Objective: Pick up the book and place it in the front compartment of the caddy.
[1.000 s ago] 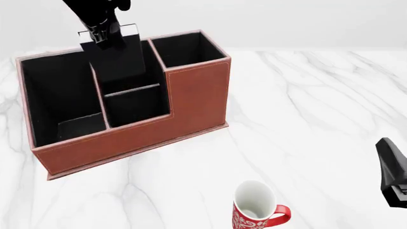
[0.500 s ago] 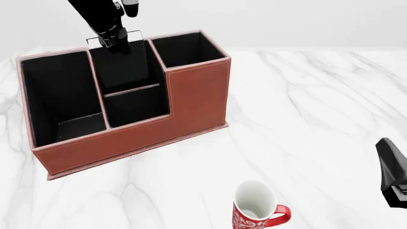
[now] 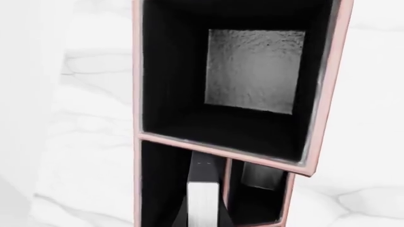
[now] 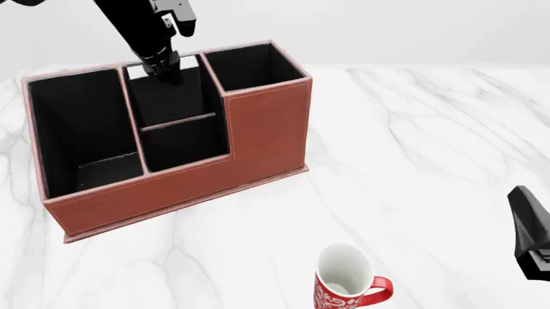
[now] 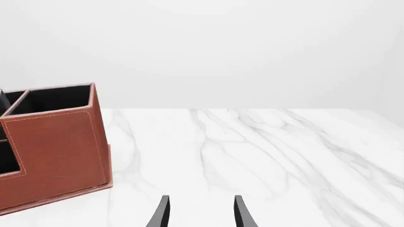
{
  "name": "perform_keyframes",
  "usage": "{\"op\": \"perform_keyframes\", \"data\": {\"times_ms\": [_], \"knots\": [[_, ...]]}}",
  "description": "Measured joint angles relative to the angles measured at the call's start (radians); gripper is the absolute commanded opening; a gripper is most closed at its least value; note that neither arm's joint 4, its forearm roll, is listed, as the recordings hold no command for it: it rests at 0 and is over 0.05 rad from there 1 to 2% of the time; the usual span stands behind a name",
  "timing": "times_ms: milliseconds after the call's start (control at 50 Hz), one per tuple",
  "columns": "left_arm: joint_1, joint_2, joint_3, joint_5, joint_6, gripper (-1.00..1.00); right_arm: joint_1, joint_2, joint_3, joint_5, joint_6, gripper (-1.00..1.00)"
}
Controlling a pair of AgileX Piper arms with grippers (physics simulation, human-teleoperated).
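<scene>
Inside caddy (image 4: 257, 129), middle far section: book (image 3: 203, 198) upright on edge, white page edge up, beside divider. Left hand (image 4: 163, 64) directly above it at rim; grip on book cannot tell. Near middle section holds nothing visible. Right hand (image 5: 198, 213) released, idle, well apart over worktop (image 4: 429, 141). Mug (image 4: 344, 277) near, out of path.

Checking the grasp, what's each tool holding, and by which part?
Left tool grips the book by its top edge inside the caddy; right tool holds nothing.
</scene>
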Motion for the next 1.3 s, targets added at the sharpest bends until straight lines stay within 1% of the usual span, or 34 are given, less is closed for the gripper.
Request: {"op": "perform_keyframes", "data": {"times_ms": [340, 560, 1080, 1100, 1300], "knots": [[-0.015, 0.04, -0.003, 0.0, -0.045, -1.0, 0.0, 0.001, 0.0, -0.001, 0.0, 1.0], [-0.018, 0.038, 0.003, -0.009, -0.068, -1.0, 0.0, 0.001, 0.0, -0.001, 0.0, 1.0], [-0.017, 0.001, 0.072, -0.076, -0.101, -1.0, 0.0, 0.002, 0.0, -0.002, 0.0, 1.0], [-0.017, 0.0, 0.073, -0.077, -0.102, 1.0, 0.0, 0.002, 0.0, -0.002, 0.0, 1.0], [0.001, 0.018, 0.09, -0.065, -0.086, 1.0, 0.0, 0.002, 0.0, -0.002, 0.0, 1.0]]}}
